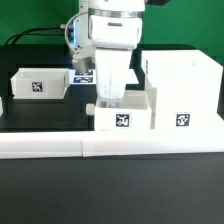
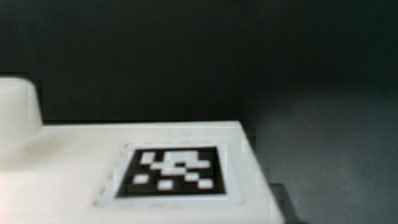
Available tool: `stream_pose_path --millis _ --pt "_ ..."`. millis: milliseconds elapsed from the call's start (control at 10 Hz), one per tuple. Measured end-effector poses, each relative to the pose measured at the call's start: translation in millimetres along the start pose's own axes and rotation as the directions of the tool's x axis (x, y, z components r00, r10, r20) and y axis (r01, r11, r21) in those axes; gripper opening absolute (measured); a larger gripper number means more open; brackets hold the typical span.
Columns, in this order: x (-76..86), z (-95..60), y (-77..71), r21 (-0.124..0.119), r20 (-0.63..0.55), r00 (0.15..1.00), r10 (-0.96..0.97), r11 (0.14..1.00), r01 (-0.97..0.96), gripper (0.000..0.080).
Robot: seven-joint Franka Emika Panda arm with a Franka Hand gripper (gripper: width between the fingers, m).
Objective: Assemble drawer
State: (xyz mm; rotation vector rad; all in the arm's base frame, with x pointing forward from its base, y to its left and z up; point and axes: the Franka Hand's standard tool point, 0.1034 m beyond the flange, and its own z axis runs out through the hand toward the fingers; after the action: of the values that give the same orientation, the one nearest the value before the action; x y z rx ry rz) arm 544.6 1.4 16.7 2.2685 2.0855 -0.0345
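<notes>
Exterior view shows the gripper (image 1: 108, 98) low over the small drawer box (image 1: 128, 118), which stands against the white front rail (image 1: 50, 148), just beside the taller drawer housing (image 1: 188, 90) on the exterior view's right. Whether the jaws are released or clenched cannot be told.

drawer part (image 2: 71, 150), marker tag (image 2: 175, 172) atop — dark table (image 2: 214, 60)

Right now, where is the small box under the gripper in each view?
Exterior view: small box at centre front, under the gripper, between the left box and the tall box.
Wrist view: probably the white tagged surface close up; not certain.
Shared landmark: its tag, the black-and-white square in both.
</notes>
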Motion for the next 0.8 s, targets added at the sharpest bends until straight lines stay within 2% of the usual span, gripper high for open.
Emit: stream_pose_path --millis 300,800 --pt "-3.8 3.0 -3.6 0.015 0.009 1.0 -0.016 1.0 0.016 0.0042" --pt "-1.3 2.7 -3.3 0.014 0.008 1.0 -0.007 1.0 0.007 0.0042"
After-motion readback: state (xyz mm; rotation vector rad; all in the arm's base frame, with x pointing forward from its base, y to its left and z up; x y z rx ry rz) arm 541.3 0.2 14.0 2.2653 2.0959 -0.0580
